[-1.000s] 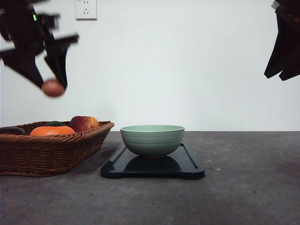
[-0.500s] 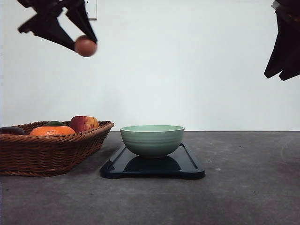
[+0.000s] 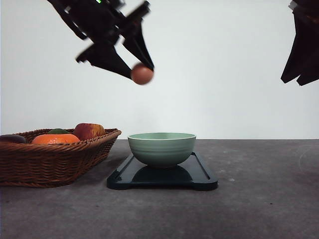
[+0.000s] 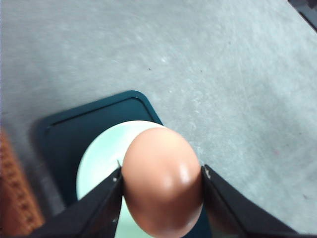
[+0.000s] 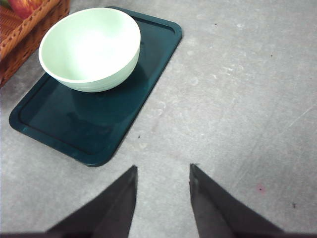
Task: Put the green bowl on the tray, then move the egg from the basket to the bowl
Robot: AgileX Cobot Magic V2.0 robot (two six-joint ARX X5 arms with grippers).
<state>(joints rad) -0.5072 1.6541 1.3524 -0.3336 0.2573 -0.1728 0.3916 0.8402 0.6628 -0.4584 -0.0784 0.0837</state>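
Note:
The pale green bowl [image 3: 162, 148] stands on the dark tray [image 3: 202, 178] at the table's middle. High above the bowl's left side, my left gripper [image 3: 141, 72] is shut on the brownish-pink egg [image 3: 142, 74]. In the left wrist view the egg [image 4: 162, 182] sits between both fingers, with the bowl [image 4: 101, 159] and tray [image 4: 62, 139] below it. The wicker basket [image 3: 50, 162] lies at the left. My right gripper [image 5: 162, 173] hangs open above bare table, beside the tray [image 5: 54, 126] and bowl [image 5: 89, 47]; its arm is at the upper right of the front view.
In the basket lie a red-yellow apple [image 3: 89, 131], an orange fruit [image 3: 55, 139] and a dark item [image 3: 12, 138] at the left edge. A wall socket is behind the left arm. Grey table stretches to the right of the tray.
My left gripper has carried the egg from above the basket up and then rightwards, and now holds it slightly lower, over the bowl's left side. The right arm has not moved.

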